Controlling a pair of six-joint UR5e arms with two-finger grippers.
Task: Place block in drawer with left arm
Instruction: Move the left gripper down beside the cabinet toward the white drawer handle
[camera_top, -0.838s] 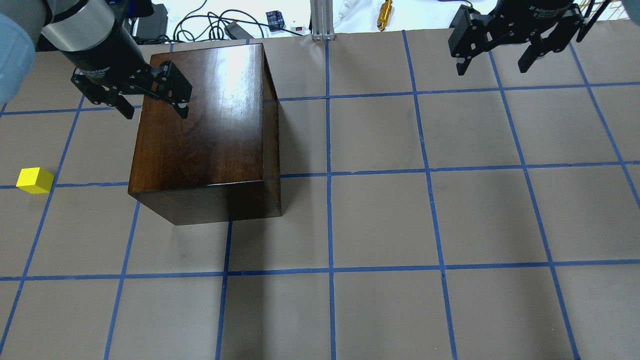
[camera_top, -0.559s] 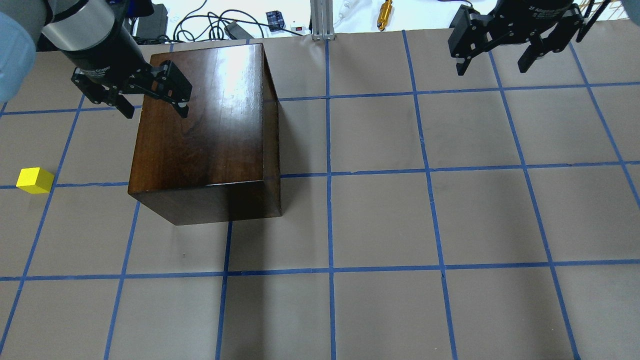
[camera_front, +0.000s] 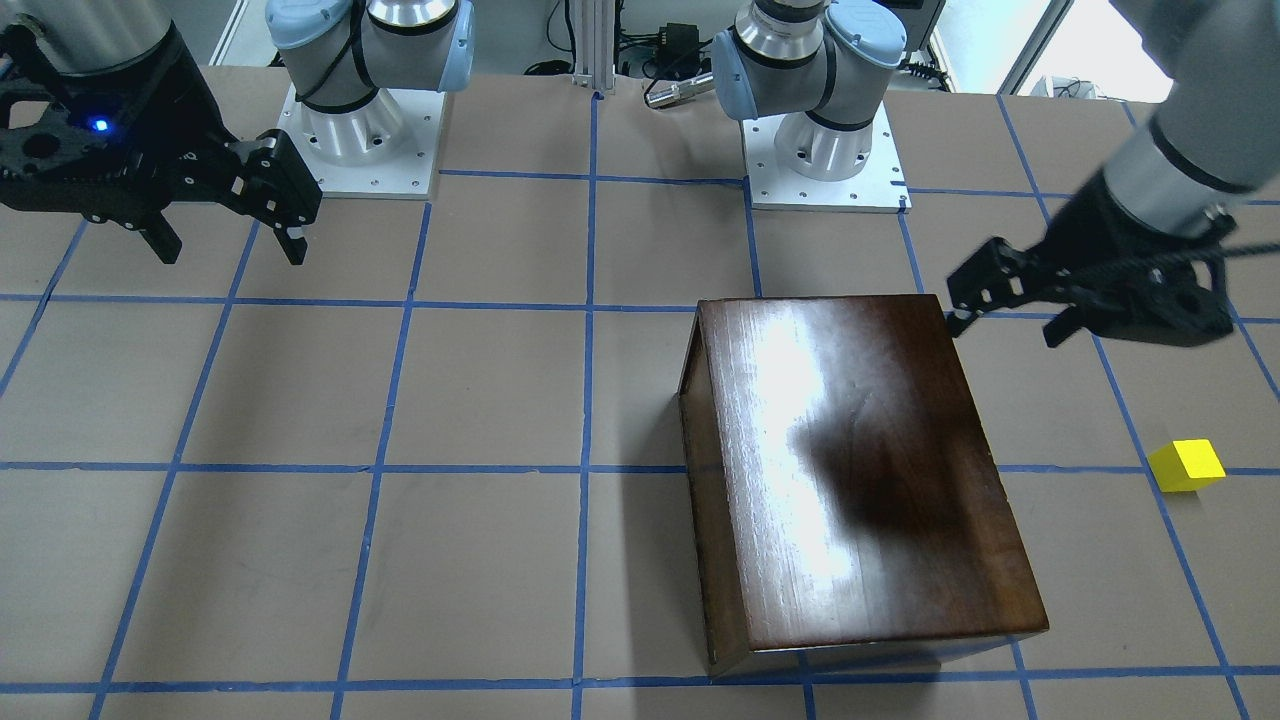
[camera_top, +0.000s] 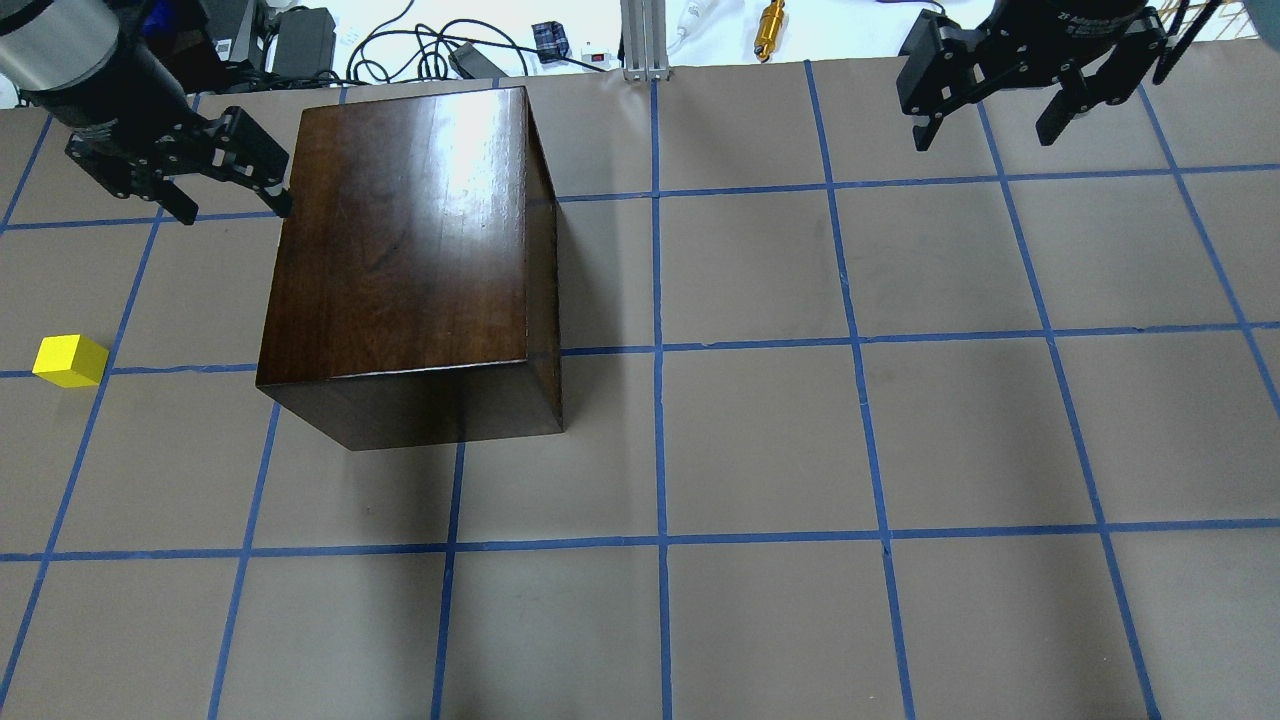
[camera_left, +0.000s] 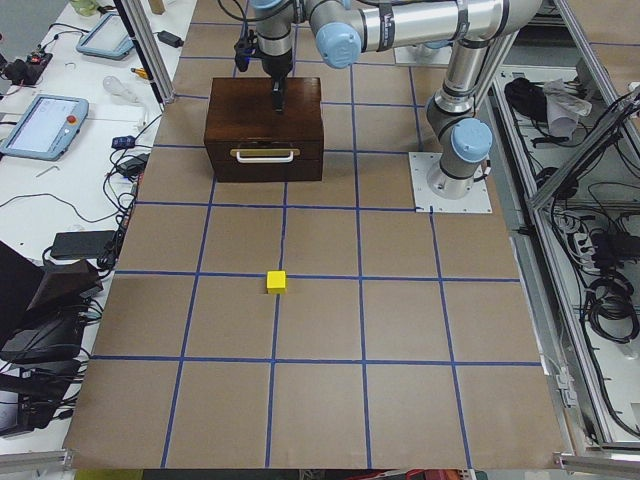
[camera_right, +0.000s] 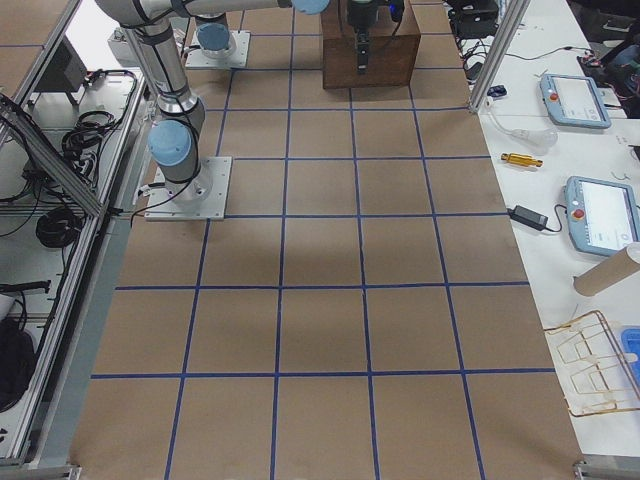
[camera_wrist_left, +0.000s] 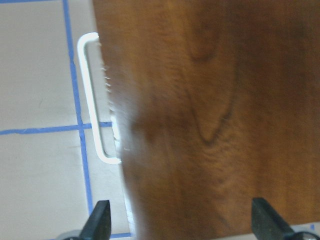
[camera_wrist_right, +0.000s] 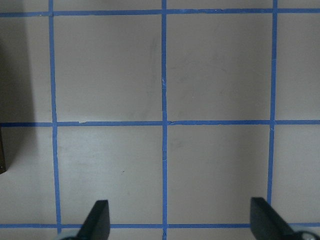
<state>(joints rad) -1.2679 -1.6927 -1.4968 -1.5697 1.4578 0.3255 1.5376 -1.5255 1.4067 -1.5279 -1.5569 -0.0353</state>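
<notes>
The block (camera_top: 70, 361), a small yellow cube, lies on the paper far left of the box; it also shows in the front view (camera_front: 1186, 465) and the left-side view (camera_left: 276, 282). The dark-brown wooden box (camera_top: 400, 240) stands with its drawer shut; the drawer's front panel (camera_left: 264, 160) and metal pull (camera_wrist_left: 94, 100) face the block's side. My left gripper (camera_top: 234, 210) is open and empty, hovering at the box's far-left top edge (camera_front: 1005, 330). My right gripper (camera_top: 983, 138) is open and empty, high at the far right.
Blue tape lines grid the brown paper. Both arm bases (camera_front: 360, 130) stand at the robot side of the table. Cables and a brass tool (camera_top: 770, 25) lie beyond the far edge. Tablets (camera_left: 40, 125) sit on the side bench.
My left gripper has moved left and slightly back, from over the box's top corner to its left edge, still open. The right gripper, the block and the box have not moved.
</notes>
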